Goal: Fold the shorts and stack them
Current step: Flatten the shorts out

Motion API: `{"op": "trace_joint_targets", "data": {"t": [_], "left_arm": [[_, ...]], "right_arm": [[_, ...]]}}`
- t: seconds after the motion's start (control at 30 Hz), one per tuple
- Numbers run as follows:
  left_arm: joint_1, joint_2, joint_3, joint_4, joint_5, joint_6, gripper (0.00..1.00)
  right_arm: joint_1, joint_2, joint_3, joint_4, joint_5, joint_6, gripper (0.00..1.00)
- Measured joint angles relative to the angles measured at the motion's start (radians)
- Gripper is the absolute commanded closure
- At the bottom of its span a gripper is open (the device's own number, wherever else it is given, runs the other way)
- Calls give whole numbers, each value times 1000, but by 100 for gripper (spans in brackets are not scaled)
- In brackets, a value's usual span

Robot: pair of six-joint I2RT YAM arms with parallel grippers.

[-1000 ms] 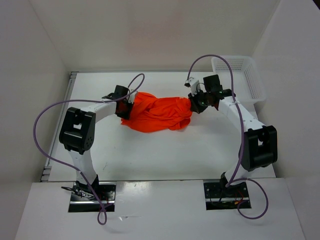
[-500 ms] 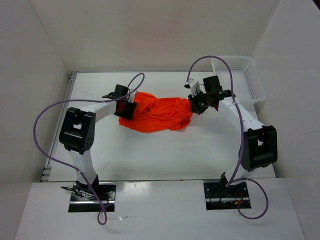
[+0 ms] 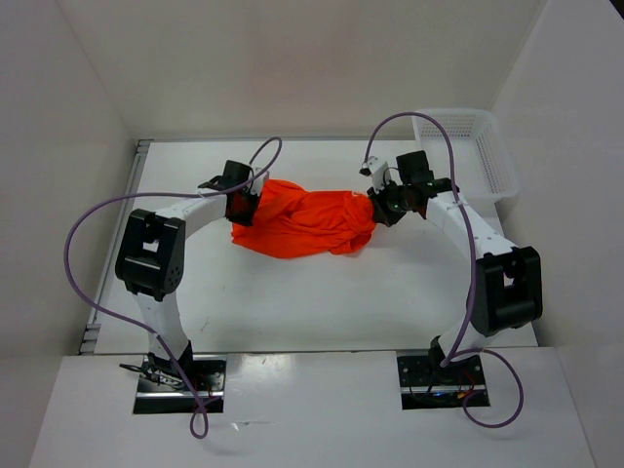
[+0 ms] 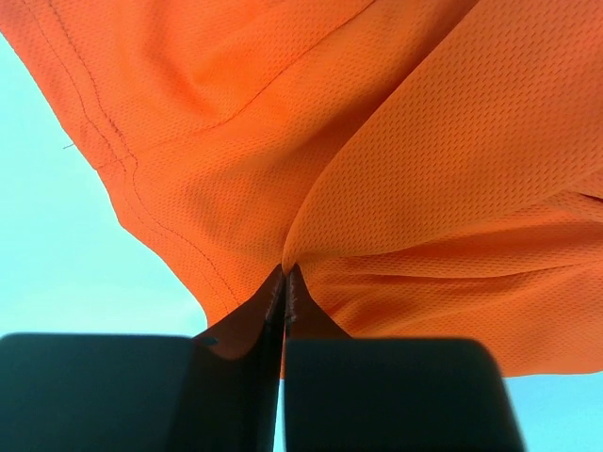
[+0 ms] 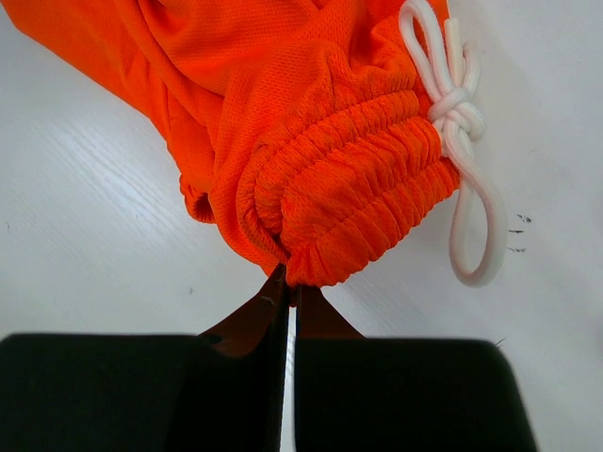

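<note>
The left gripper (image 4: 285, 275) has its 2 fingers pressed together on a thin pinch of the shorts (image 4: 396, 188), with a stitched hem running up and away to its left. The right gripper (image 5: 286, 275) is likewise clamped, on the bunched elastic waistband (image 5: 358, 202) directly ahead of its tips. The white drawstring (image 5: 460, 132) loops loose to its right.

Between the 2 grippers the garment spreads crumpled over the table (image 3: 322, 302); whether its middle rests there or hangs just above, I cannot tell. I judge the mesh fabric light, limp and a little slick. It will drape and slide rather than hold a crease, so the best holds are on the thicker hem, seams and waistband, as now. The drawstring could snag or trail under a fold.

Beyond the right gripper, well apart from the cloth, stands a white basket (image 3: 466, 146); it looks unlikely to hinder folding.
</note>
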Motion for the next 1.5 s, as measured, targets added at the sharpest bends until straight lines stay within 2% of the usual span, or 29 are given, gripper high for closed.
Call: {"op": "trace_joint_targets", "data": {"t": [0.33,0.4,0.5,0.53,0.57,0.6,0.63,0.73,0.87,1.0,1.03,1.13,1.27,1.4,1.43,1.5], "left_arm": [[0,2,16,-28,18,0,100],[4,17,66,-45,2,0,100],[13,81,237,-52,-34,0,99],[18,108,312,-38,-50,0,91],[23,127,375,-22,-61,1,74],[26,145,437,-12,-74,3,48],[29,160,495,-3,-81,6,30],[38,171,583,29,-96,2,14],[34,143,526,36,-94,0,14],[33,93,362,-26,-55,-1,42],[33,77,312,-39,-43,1,55],[31,39,197,-92,-15,1,65],[31,26,112,-111,16,1,62],[34,24,62,-112,48,2,47],[39,25,57,-112,61,2,41],[55,27,55,-109,95,3,39]], "right_arm": [[0,-2,-2,0,2,-3,100],[0,-3,-2,0,3,-4,100],[0,-6,-10,0,4,-4,100],[0,-8,-13,0,4,-4,100],[0,-9,-16,0,4,-4,100],[0,-10,-17,0,5,-5,100],[0,-11,-17,0,4,-7,100],[0,-19,-21,0,4,-10,100],[0,-42,-49,0,5,-14,100],[0,-52,-68,1,5,-18,100],[0,-52,-70,2,5,-18,100],[0,-52,-76,4,5,-19,100],[0,-52,-80,5,4,-21,100],[0,-56,-81,6,4,-26,100],[0,-57,-82,6,4,-26,100],[0,-63,-87,8,4,-26,100]]}}
